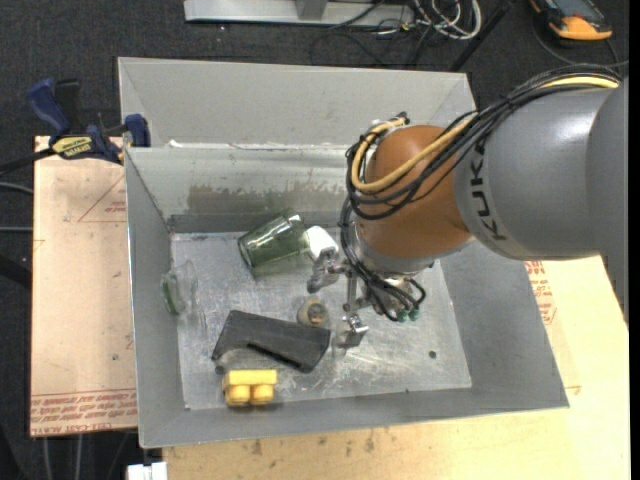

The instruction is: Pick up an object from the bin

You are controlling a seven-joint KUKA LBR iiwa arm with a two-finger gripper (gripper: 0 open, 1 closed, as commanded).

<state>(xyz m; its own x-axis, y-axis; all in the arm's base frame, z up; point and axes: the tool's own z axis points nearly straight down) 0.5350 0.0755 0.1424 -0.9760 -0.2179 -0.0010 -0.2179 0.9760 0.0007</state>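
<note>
Gripper (335, 303), fingers spread wide, hangs mid-bin beside a small round cap (314, 314); closing may knock it away.

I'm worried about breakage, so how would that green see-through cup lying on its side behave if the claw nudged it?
The green cup lies on its side, so a nudge would probably roll it. It looks see-through and smooth, so perhaps slippery and light. Glass or plastic I cannot tell, so it may be fragile.
</note>
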